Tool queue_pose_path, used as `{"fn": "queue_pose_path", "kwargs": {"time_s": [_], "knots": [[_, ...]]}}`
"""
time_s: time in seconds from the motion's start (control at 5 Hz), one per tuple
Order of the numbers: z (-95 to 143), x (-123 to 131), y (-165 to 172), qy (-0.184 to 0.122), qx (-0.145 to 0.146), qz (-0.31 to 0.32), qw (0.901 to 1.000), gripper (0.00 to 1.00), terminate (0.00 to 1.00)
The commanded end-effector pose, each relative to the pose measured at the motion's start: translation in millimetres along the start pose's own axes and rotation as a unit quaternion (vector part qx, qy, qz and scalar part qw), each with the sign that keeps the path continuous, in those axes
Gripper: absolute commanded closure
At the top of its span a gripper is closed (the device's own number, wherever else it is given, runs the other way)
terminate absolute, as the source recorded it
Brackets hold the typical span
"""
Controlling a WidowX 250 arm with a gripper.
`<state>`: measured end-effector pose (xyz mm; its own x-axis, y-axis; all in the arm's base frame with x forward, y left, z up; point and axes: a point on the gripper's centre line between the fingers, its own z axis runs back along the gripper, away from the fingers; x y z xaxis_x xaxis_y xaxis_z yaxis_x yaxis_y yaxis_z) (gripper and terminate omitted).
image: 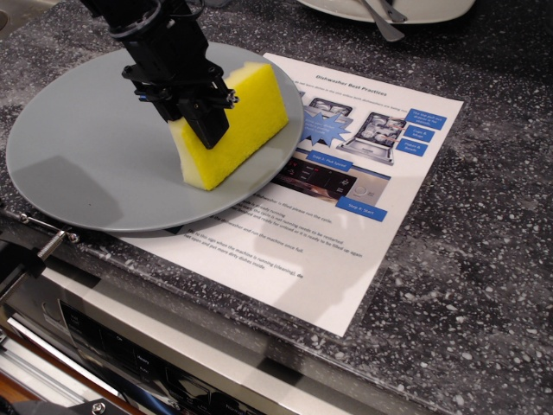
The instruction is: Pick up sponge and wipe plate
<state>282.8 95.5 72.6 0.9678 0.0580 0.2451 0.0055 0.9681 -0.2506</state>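
Observation:
The large round blue-grey plate (pixel 95 138) lies flat on the dark speckled counter at the left. My black gripper (pixel 200 117) comes in from the top left and is shut on the bright yellow sponge (pixel 246 112). The sponge is tilted, and its lower end rests on the right part of the plate, near the rim. One black finger (pixel 210 128) crosses the front face of the sponge; the other finger is hidden behind it.
A printed paper sheet (pixel 346 233) with blue dishwasher pictures lies under the plate's right edge and spreads to the right. A white dish (pixel 432 12) with a metal utensil (pixel 383 24) stands at the top edge. The counter's front edge and an appliance panel (pixel 130 354) run along the bottom left.

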Motion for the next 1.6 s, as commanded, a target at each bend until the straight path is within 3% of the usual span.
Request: {"fn": "queue_pose_path", "kwargs": {"time_s": [0.0, 0.4, 0.6, 0.8, 1.0, 1.4], "knots": [[21.2, 35.9, 38.3, -0.07, 0.046, 0.027, 0.9961, 1.0, 0.0], [50.1, 50.5, 73.4, -0.058, 0.108, 0.056, 0.9909, 1.0, 0.0], [45.8, 48.7, 96.2, -0.057, 0.151, 0.051, 0.9855, 1.0, 0.0], [21.9, 30.5, 108.6, -0.043, 0.179, 0.023, 0.9826, 1.0, 0.0], [9.5, 12.7, 94.3, -0.014, 0.156, 0.007, 0.9877, 1.0, 0.0], [34.4, -20.2, 38.1, 0.063, 0.086, 0.001, 0.9943, 1.0, 0.0]]}}
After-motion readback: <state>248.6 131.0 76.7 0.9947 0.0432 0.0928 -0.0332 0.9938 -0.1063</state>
